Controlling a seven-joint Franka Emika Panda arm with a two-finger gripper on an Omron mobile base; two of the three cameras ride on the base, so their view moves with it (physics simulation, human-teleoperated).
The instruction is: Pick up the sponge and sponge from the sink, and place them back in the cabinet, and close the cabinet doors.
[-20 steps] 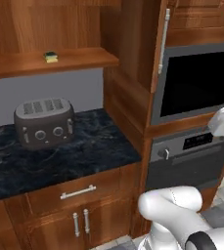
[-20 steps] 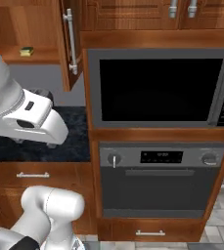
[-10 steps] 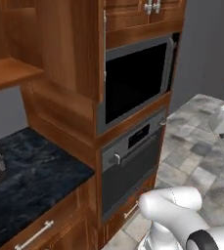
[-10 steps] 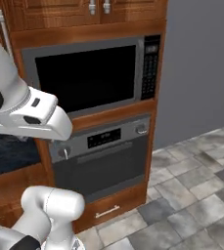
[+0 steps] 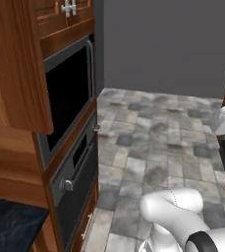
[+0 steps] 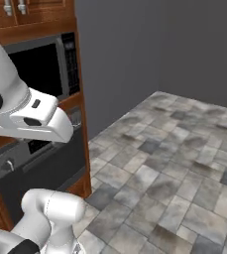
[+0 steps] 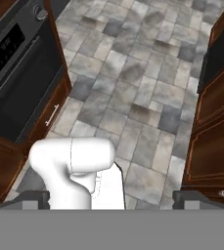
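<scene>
You are looking down from the hand (image 7: 111,195), whose 2 dark fingertips (image 7: 30,197) sit far apart at the bottom corners of the hand view, released and holding nothing. Below it lies grey stone-tile floor (image 7: 147,93), with brown cabinet fronts (image 7: 213,146) along one side and the black oven (image 7: 20,73) with a drawer (image 7: 50,117) beneath it along the other, leaving a broad lane of floor between them.

In the left base view, the nearest edge is a corner of dark marbled bench (image 5: 8,226) at lower left. Just beyond it stands the tall wooden column holding the oven (image 5: 77,172) below and the microwave (image 5: 67,93) above, with small upper cabinet doors (image 5: 65,12) carrying silver handles. A brown wooden panel (image 5: 18,64) hangs in front at upper left; you cannot tell whether it is 1 of the task's cabinet doors.

To the right of the column, the tiled floor (image 6: 184,158) runs open to plain grey walls (image 6: 184,44) meeting in a far corner.
</scene>
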